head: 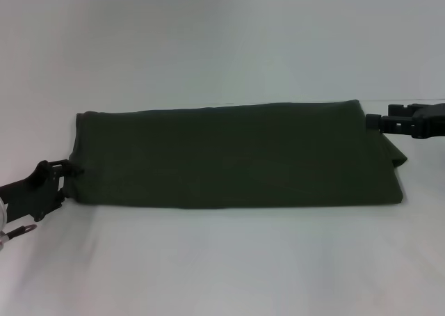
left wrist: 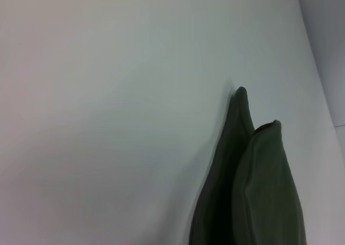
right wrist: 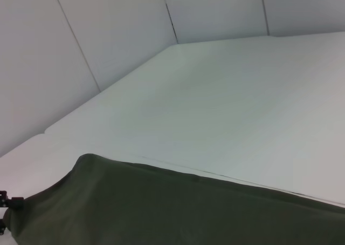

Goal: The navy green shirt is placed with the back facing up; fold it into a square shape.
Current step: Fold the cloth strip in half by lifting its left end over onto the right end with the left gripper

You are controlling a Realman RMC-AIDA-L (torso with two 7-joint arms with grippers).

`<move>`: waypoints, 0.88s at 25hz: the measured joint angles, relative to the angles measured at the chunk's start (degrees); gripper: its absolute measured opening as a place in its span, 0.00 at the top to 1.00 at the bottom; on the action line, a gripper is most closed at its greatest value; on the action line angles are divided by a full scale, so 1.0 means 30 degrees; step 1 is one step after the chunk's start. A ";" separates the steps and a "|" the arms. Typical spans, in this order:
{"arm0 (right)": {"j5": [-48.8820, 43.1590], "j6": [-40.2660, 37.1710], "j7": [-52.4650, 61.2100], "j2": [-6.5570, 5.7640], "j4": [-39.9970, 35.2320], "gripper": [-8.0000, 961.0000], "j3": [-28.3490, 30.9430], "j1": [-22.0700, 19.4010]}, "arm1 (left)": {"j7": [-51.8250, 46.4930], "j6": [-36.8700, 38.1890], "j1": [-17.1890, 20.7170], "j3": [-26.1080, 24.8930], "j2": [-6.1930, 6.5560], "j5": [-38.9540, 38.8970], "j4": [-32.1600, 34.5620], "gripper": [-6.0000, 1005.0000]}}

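Note:
The navy green shirt point(head: 236, 156) lies on the white table as a long flat band running left to right, with a bit of fabric sticking out at its right end. My left gripper point(head: 68, 177) is at the shirt's near left corner, touching its edge. At the far right corner is my right gripper point(head: 373, 120), open well above the cloth. The left wrist view shows the shirt point(left wrist: 253, 191) close up as two raised folds. Dark cloth from the shirt point(right wrist: 178, 212) also fills the lower part of the right wrist view, with the left gripper point(right wrist: 5, 202) small at its far end.
The white table point(head: 222, 260) extends in front of and behind the shirt. White wall panels point(right wrist: 108, 29) stand along the table's far edge and corner.

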 joint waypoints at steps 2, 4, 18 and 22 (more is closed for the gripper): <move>0.0000 0.0000 -0.0001 0.0001 0.0000 0.17 0.0000 0.0017 | 0.0000 0.0000 0.0000 0.0016 0.0000 -0.0001 0.0003 0.51; 0.0000 0.0000 0.0000 0.0000 -0.0001 0.17 0.0000 0.0019 | 0.0003 0.0005 -0.0004 0.0064 0.0002 0.0007 0.0011 0.51; 0.0000 -0.0055 0.0000 -0.0026 -0.0001 0.17 0.0000 0.0034 | -0.0165 -0.0025 -0.0116 0.0414 0.0119 0.0524 0.0040 0.70; 0.0000 -0.0058 0.0001 -0.0029 -0.0001 0.17 -0.0001 0.0007 | -0.0161 -0.0023 -0.0103 0.0379 0.0119 0.0529 0.0132 0.86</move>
